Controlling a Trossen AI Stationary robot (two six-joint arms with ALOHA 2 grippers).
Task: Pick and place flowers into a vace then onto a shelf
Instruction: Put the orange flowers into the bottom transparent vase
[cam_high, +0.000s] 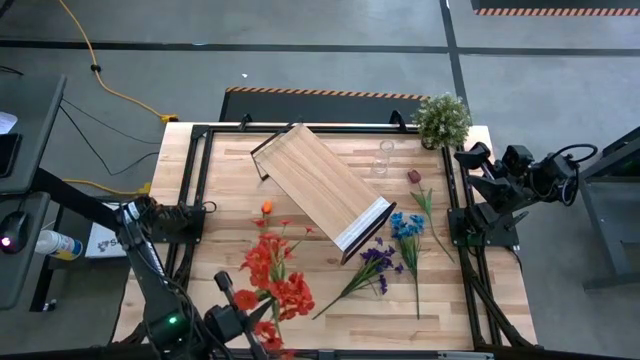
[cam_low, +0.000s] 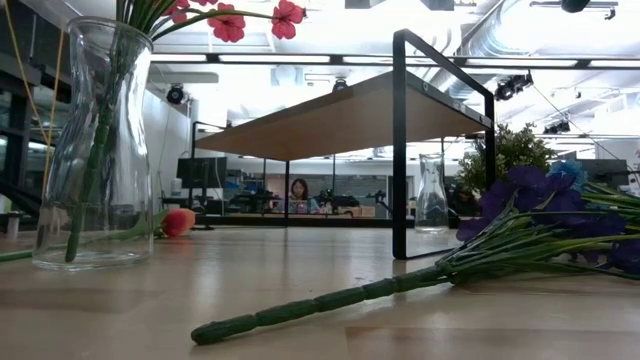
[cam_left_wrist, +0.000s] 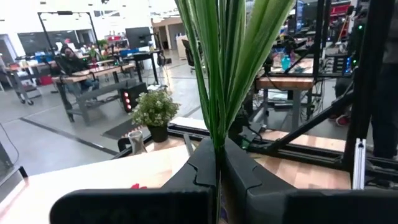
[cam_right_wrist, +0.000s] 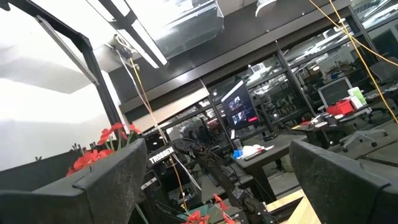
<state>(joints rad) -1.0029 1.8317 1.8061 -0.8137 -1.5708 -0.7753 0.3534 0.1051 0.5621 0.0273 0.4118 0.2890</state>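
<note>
The big plank tabletop (cam_high: 200, 290) carries everything, and lying askew across its middle is the shelf (cam_high: 322, 185), a long light-wood board on a dark metal frame with one white-edged end, not yet loaded. We're at the stem-into-vase step: in the low view a tall clear glass vase (cam_low: 92, 150) stands at the near left of the table with green stalks already inside and the red flowers (cam_high: 272, 278) spreading above its mouth. The left gripper (cam_left_wrist: 219, 180) sits at the near edge over that bunch, clamped tight on a sheaf of green stalks, as its wrist view shows the stems rising straight between the fingers. By my reading the next move is to lower the held stalks into the vase, let go cleanly, lift clear without dragging the blooms, then go for another stem. Plenty left: a purple flower (cam_high: 375, 262) and a blue flower (cam_high: 407, 228) lie on the board right of centre, a dark maroon bloom (cam_high: 414, 177) farther back, a small orange bud (cam_high: 266, 208) left of the shelf. The right gripper (cam_high: 478, 172) waits at the far right edge, fingers spread wide, holding nothing. A second small clear glass vase (cam_high: 384, 158) and a bushy pale-green potted plant (cam_high: 442, 118) stand at the back; a person sits far off in the room.
</note>
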